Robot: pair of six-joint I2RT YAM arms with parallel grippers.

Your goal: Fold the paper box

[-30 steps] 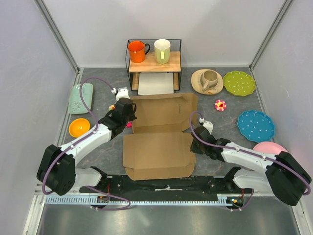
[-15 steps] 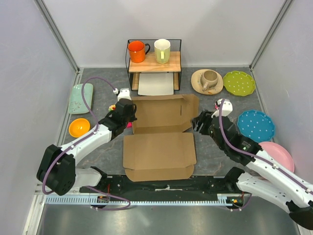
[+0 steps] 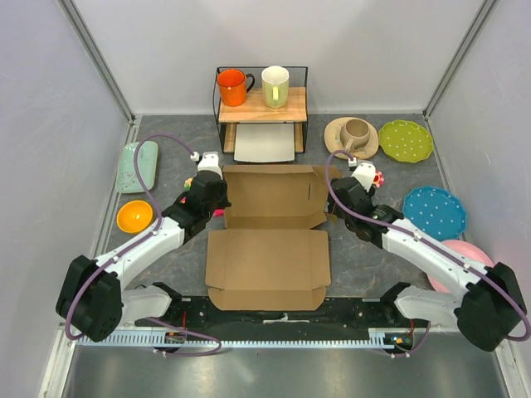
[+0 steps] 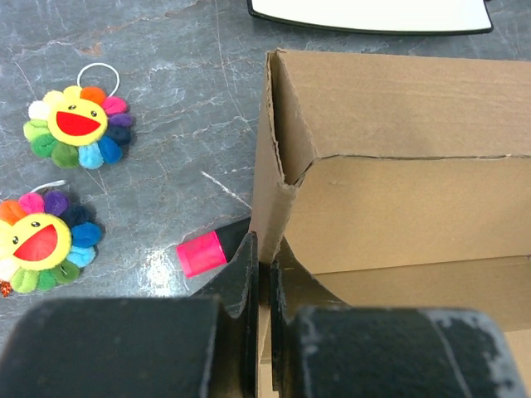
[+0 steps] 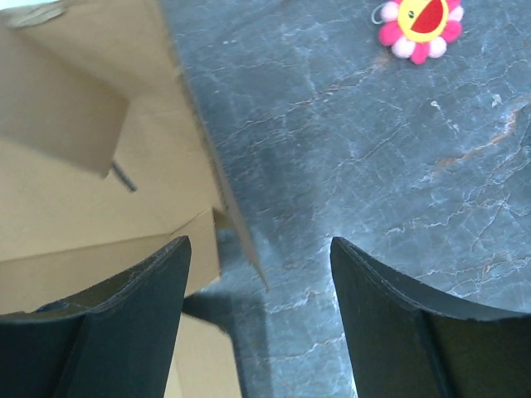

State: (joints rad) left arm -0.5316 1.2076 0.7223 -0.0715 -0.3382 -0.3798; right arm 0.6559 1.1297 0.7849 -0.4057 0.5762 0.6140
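Observation:
The paper box (image 3: pixel 270 224) is brown cardboard in the middle of the table. Its far half has walls partly raised and its near panel (image 3: pixel 267 261) lies flat. My left gripper (image 3: pixel 219 204) is shut on the box's left side wall (image 4: pixel 278 149); in the left wrist view both fingers (image 4: pixel 242 269) pinch the wall's cardboard edge. My right gripper (image 3: pixel 340 192) stands open at the box's right side. In the right wrist view the right side flap (image 5: pixel 228 207) juts between its wide-apart fingers (image 5: pixel 149 282), touching neither, with my right gripper (image 5: pixel 259 242) over grey table.
A wire rack (image 3: pixel 261 104) holds an orange mug and a cream mug, with a white tray (image 3: pixel 264 143) under it. Plates (image 3: pixel 433 211) and a cup line the right side. A teal dish, an orange bowl (image 3: pixel 134 215) and flower toys (image 4: pixel 76 126) lie left.
My right gripper opened and swung from the box's near right edge up to its far right side flap. The box's near panel shifted slightly. My left gripper kept its grip.

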